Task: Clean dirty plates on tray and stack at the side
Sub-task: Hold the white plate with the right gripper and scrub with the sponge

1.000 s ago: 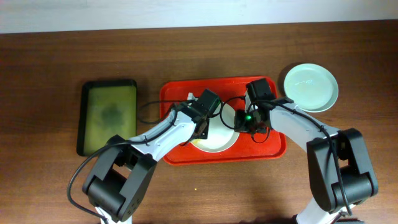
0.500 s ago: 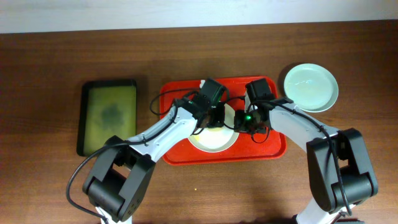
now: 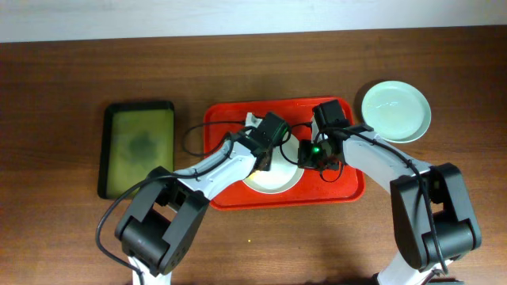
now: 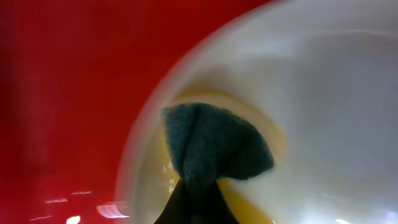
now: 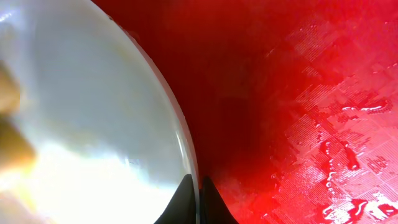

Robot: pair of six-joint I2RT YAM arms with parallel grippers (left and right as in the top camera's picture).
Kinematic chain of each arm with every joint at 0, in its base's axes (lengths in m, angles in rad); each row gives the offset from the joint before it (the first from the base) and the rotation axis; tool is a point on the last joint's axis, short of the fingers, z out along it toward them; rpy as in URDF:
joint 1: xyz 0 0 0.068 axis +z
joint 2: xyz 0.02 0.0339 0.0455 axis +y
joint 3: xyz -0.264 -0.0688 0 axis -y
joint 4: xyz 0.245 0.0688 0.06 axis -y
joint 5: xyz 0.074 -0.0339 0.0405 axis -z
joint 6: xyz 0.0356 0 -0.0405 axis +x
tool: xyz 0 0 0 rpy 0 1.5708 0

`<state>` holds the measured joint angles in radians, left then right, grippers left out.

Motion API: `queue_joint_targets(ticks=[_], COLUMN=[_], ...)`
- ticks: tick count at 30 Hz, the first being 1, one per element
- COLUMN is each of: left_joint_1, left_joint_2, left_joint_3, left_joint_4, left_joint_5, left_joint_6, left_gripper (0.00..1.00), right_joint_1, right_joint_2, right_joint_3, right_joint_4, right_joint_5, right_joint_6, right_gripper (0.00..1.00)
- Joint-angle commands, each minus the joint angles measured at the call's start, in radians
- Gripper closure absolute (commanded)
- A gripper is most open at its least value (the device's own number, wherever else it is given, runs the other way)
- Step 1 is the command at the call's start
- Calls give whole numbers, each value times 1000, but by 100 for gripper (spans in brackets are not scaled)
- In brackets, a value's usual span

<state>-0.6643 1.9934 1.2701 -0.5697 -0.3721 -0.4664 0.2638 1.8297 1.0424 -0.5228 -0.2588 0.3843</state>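
A white plate lies in the red tray, with a yellow sponge on its inner edge. My left gripper is shut on the sponge's dark green side and presses it onto the plate near its rim. My right gripper is shut on the plate's right rim, one finger inside the plate and one outside. In the left wrist view the plate fills the right side. A pale mint plate sits on the table to the right of the tray.
A smaller olive-green tray with a black rim lies left of the red tray. Water drops glisten on the red tray floor. Both arms cross over the red tray's middle.
My left gripper swept the sponge toward the far side of the plate and came back a little. The right gripper kept its hold on the rim without moving.
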Motion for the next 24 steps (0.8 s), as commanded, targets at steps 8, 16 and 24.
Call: queue_joint_targets(ticks=[8,16,24], left_joint_1=[19,19,19], left_joint_2=[-21,-23,16], left_joint_3=[24,24,24], left_joint_4=[34,276,307], left_joint_5=[25,451,380], left_joint_6=[13,13,13], left_gripper=[100,100,100], right_joint_1=[-2,-2,-2], right_joint_2=[-8,-8,-8], right_joint_3=[-2,-2,-2], right_joint_4=[-8,-8,-8], right_joint_5=[61,61,61], right_joint_6=[-10,-10,-10], right_gripper=[96,96,96])
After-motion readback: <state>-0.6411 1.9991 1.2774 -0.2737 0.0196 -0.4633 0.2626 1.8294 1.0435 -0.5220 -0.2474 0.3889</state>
